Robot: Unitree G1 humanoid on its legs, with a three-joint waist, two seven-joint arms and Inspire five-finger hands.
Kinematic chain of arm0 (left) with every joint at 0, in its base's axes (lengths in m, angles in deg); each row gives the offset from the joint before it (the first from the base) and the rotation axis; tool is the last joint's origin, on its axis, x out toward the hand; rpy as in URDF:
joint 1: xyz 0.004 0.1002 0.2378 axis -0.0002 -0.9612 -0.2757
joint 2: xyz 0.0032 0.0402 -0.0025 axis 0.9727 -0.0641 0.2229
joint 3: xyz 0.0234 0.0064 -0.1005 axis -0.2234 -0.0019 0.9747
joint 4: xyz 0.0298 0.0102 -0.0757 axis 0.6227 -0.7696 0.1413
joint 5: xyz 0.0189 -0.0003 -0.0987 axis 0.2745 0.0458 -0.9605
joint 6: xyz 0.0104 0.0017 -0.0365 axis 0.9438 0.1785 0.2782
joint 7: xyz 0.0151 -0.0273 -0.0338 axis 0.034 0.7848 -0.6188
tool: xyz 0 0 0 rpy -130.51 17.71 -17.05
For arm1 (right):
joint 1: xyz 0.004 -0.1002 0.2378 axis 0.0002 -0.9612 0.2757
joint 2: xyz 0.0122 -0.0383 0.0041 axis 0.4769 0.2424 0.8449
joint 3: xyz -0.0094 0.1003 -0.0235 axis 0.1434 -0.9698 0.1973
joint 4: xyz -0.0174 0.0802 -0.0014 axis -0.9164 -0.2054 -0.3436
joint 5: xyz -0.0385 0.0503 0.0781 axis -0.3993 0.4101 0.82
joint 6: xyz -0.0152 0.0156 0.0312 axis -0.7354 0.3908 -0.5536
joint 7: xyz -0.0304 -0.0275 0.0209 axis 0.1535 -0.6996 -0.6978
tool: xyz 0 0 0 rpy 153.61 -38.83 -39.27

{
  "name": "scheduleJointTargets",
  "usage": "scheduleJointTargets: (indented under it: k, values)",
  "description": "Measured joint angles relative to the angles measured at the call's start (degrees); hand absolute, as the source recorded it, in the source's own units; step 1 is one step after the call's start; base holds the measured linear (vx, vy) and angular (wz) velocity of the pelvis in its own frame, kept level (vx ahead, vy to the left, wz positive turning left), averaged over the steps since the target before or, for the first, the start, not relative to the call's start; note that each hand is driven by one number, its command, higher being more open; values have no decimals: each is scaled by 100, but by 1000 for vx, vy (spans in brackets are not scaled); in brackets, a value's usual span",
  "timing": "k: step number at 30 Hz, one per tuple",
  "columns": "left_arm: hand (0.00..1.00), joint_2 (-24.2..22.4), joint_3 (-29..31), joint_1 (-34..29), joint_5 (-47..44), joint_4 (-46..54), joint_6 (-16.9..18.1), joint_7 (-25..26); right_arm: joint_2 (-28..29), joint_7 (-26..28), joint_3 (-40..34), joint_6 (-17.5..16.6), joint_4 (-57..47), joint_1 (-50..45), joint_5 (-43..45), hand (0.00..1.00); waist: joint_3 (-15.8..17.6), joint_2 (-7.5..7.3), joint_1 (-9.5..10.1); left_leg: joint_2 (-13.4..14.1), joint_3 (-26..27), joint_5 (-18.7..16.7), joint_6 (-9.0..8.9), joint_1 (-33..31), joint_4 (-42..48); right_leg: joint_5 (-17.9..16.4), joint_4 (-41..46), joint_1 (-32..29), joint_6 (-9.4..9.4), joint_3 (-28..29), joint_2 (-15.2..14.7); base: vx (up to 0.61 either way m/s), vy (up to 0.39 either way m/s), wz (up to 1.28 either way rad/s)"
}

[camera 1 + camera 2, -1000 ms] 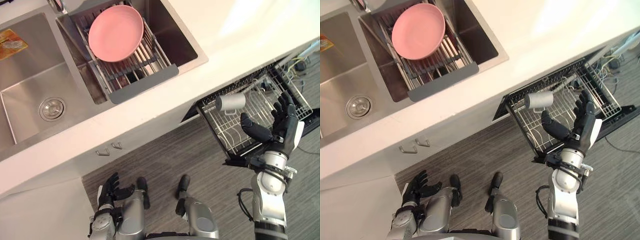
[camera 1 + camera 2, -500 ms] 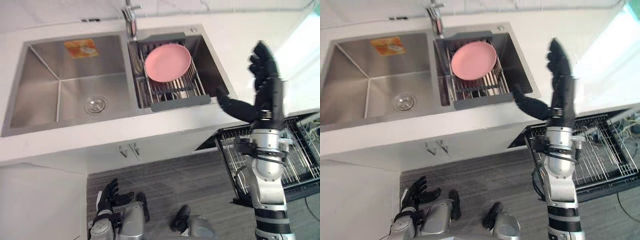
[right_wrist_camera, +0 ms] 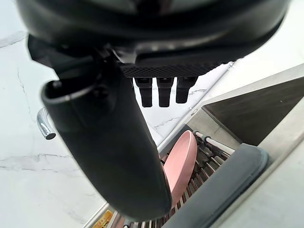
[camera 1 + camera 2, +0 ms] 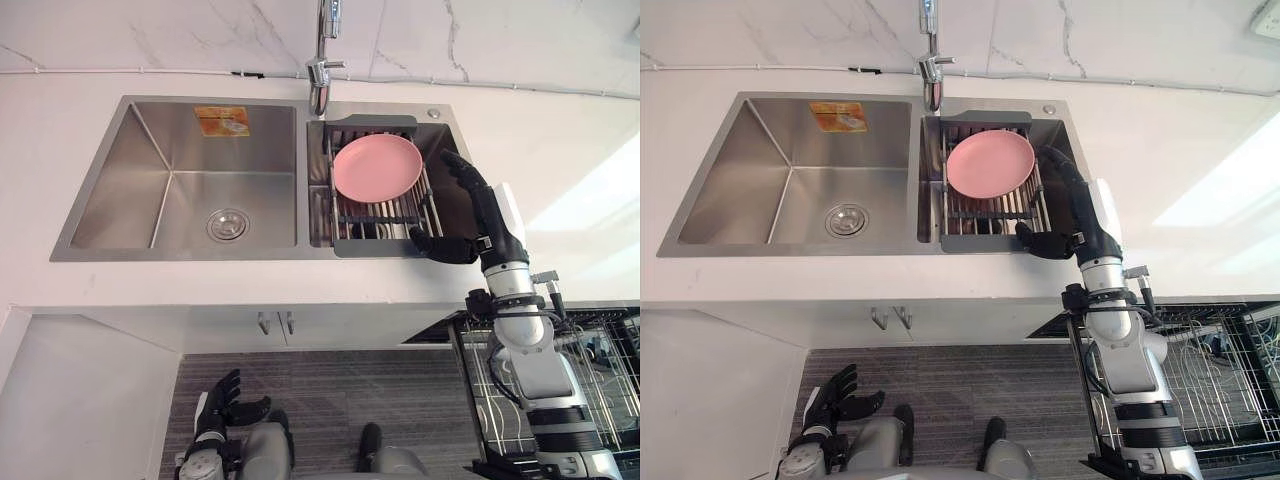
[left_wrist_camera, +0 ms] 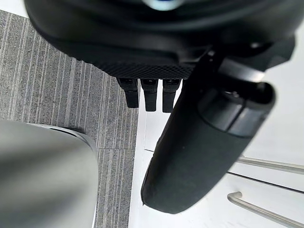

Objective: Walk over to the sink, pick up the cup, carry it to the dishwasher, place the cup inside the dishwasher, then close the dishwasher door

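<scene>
Lifted from the half-cropped dishwasher rack [image 4: 1225,375], the right robot hand [image 4: 487,228] hangs fingers [image 4: 460,175] apart beside the pink plate [image 4: 377,167].

The right robot hand [image 4: 488,222] is matte black, with a white plate along its outer edge; a dark wrist collar joins it to a rounded silver-grey forearm [image 4: 540,375]. The left robot hand [image 4: 222,398] is equally black
</scene>
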Motion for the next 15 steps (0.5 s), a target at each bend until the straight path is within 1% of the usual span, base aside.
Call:
scheduleJointTargets:
  k: [5, 10, 13, 15]
  values:
    - [90, 0, 0, 1, -1, 0, -3, 0, 44, -26, 0, 7, 0, 0, -4, 90, -1, 1, 3, -4, -4, 0, 0, 1, -21, 0, -3, 1, 0, -8, -3, 0, 0, 0]
    - [90, 0, 1, 2, -10, 5, -22, 0, 286, -262, -4, 113, 0, 1, -163, 90, -3, 1, 8, -50, -61, 6, 0, 5, -103, -1, -66, 48, 2, -111, -31, 3, -1, 9]
    - [90, 0, 4, 1, -15, 19, -45, 1, 297, -388, -6, 219, 26, 72, -314, 90, -22, -1, 57, -96, -114, 11, 7, 4, -177, 0, -159, 101, 5, -221, -68, 39, -6, 13]
    - [90, 2, 17, -2, -21, 50, -75, 1, 295, -490, -8, 256, 270, 314, -483, 90, -28, -10, 126, -106, -127, 12, 9, -6, -199, 5, -213, 120, 12, -266, -87, 71, -3, 7]
